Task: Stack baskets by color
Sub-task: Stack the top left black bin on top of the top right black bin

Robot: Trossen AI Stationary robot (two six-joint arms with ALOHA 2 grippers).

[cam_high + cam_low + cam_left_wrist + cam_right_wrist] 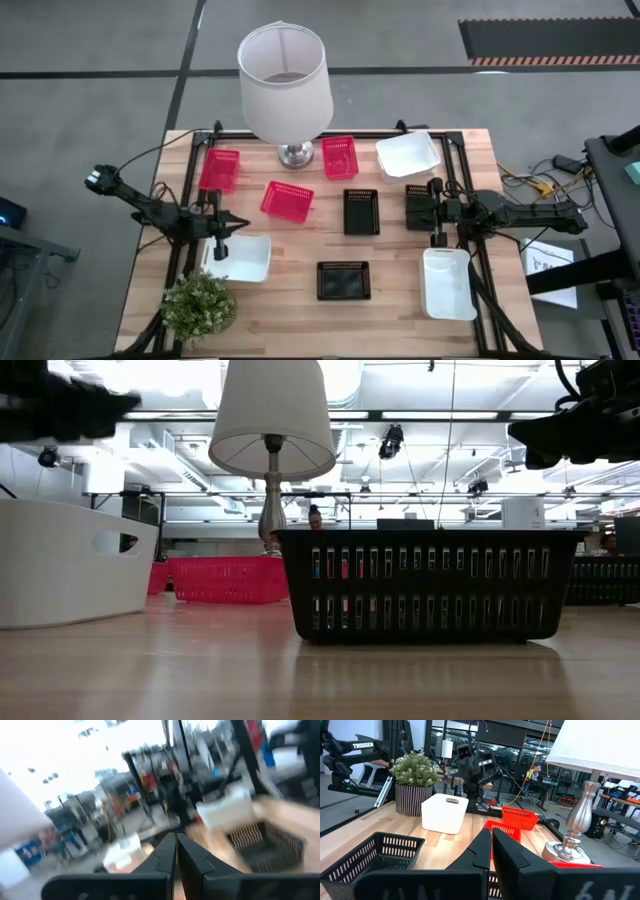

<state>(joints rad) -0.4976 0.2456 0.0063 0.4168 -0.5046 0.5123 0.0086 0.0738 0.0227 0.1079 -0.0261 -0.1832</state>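
Three red baskets (220, 170) (287, 200) (339, 157) stand on their bottoms at the table's far left and middle. Three black baskets (361, 212) (343, 280) (420, 205) stand in the middle and to the right. Three white baskets (408, 156) (240, 257) (447, 283) sit far right, near left and near right. My left gripper (238, 223) (176, 845) is shut and empty, held above the table just beyond the near-left white basket. My right gripper (414, 209) (491, 840) is shut and empty, level above the right black basket.
A lamp with a white shade (285, 80) stands on its metal foot (295, 153) at the far middle. A small potted plant (200, 303) stands at the near left corner. Bare wood lies between the middle black baskets and the near edge.
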